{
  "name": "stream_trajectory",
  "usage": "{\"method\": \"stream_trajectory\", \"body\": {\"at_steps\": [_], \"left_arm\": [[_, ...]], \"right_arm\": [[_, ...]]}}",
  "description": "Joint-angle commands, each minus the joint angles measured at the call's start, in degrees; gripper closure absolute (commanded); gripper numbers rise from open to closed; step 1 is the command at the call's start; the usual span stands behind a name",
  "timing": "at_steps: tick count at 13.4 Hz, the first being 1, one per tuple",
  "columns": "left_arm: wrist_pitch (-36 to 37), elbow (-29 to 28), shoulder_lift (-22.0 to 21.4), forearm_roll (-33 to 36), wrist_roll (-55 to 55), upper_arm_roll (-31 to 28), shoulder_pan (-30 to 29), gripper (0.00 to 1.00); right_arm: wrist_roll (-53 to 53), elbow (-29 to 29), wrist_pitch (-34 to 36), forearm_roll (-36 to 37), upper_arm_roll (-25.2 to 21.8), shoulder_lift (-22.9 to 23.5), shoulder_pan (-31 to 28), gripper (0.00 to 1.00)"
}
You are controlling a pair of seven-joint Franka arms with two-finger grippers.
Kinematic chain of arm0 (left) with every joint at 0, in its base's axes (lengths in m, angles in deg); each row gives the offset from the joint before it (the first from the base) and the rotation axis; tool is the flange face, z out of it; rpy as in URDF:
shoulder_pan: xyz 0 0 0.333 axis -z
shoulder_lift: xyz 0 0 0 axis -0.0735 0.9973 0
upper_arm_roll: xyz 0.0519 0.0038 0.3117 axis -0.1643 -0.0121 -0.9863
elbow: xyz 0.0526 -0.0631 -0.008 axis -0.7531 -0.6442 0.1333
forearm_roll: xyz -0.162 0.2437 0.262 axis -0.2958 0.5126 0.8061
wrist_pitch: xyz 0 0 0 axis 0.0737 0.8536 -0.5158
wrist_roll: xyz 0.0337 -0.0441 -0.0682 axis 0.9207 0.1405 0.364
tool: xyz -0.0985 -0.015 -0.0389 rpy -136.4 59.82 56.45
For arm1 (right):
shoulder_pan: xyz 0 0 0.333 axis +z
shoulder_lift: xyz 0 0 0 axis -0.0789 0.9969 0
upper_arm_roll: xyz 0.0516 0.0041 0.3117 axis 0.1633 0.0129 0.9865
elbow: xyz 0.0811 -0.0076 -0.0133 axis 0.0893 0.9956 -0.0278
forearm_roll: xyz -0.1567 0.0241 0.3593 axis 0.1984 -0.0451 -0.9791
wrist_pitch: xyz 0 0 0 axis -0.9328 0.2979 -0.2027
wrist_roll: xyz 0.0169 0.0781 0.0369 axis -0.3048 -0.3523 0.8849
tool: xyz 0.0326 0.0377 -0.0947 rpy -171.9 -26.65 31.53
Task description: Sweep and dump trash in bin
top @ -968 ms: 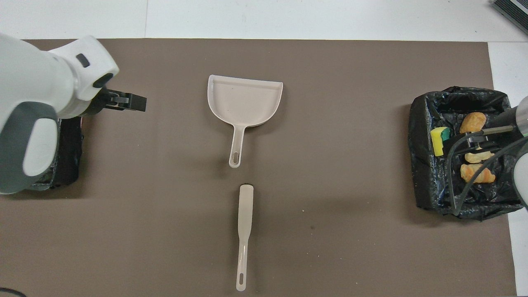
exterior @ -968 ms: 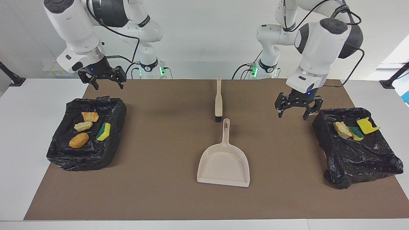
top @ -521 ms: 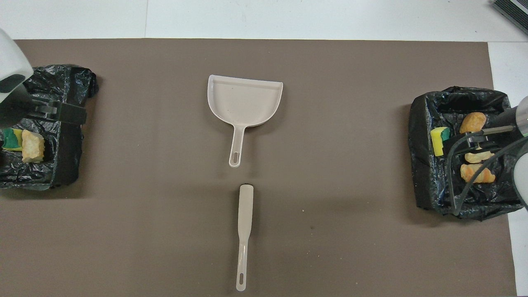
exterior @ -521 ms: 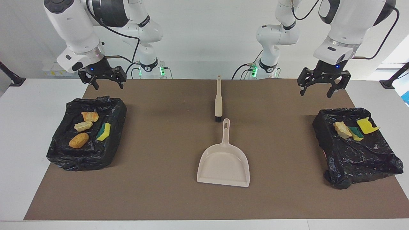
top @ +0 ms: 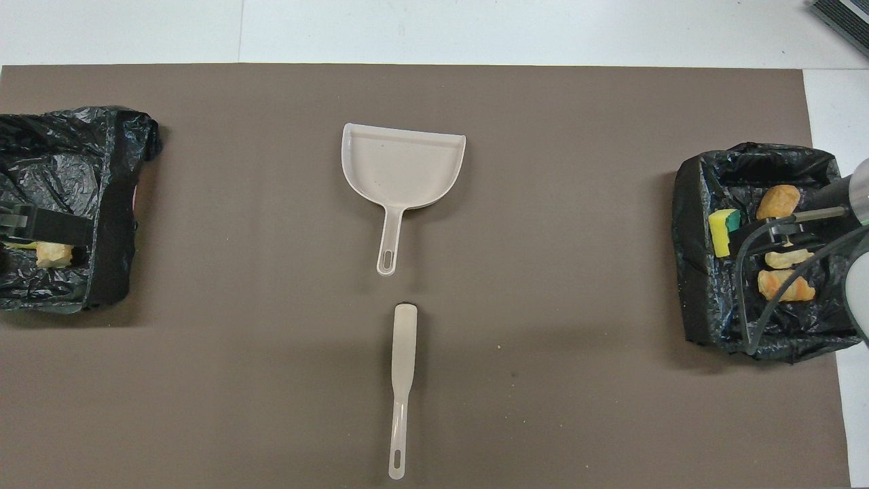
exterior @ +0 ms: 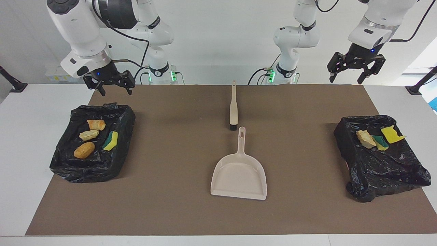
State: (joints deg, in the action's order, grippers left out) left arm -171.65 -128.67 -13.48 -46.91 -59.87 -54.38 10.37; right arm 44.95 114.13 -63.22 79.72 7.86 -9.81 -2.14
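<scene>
The left arm is climbing away from its bin, its pincer (exterior: 355, 70) now up high near the robots' edge of the mat, where a second ago it was hanging somewhat lower beside that bin; nothing else is shifting. Biggest first: the worktop (exterior: 34, 143) is carrying a brown mat (exterior: 170, 164), and a black-lined bin is sitting at each end. The bin (exterior: 94, 141) at the right arm's end is holding four scraps (exterior: 89, 135), the bin (exterior: 379, 155) at the left arm's end three more (exterior: 374, 138). So all the trash is lying in the bins, none on the mat. In mid-mat the dustpan (exterior: 239, 176) is lying empty, handle toward the robots, and the brush (exterior: 233, 107) is lying just nearer to them, bristle end almost at that handle. The right pincer (exterior: 110, 83) is waiting over the mat's edge by its bin, fingers apart and empty; the left one is spread and empty too. The job is looking done, so the good move is simply retreating: lifting straight up, keeping clear of the loose bin liners, leaving both tools untouched.
</scene>
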Motion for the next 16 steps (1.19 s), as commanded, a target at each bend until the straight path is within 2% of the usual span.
{"method": "stream_trajectory", "body": {"at_steps": [1,3,5,16], "left_arm": [[0.7,-0.5,-0.6,-1.8,-1.1,0.1,-0.9,0.00],[2.5,0.2,0.3,-3.1,-1.1,-0.1,-2.3,0.00],[6.4,5.5,3.5,-2.9,-1.1,-0.2,-2.4,0.00],[3.3,4.3,2.2,-2.8,-2.2,0.1,-2.6,0.00]], "right_arm": [[-0.9,1.2,0.3,-1.1,0.4,-1.2,-0.5,0.00],[-0.9,1.2,0.3,-1.1,0.4,-1.2,-0.5,0.00],[-0.9,1.2,0.3,-1.1,0.4,-1.2,-0.5,0.00],[-0.9,1.2,0.2,-1.1,0.4,-1.2,-0.5,0.00]]}}
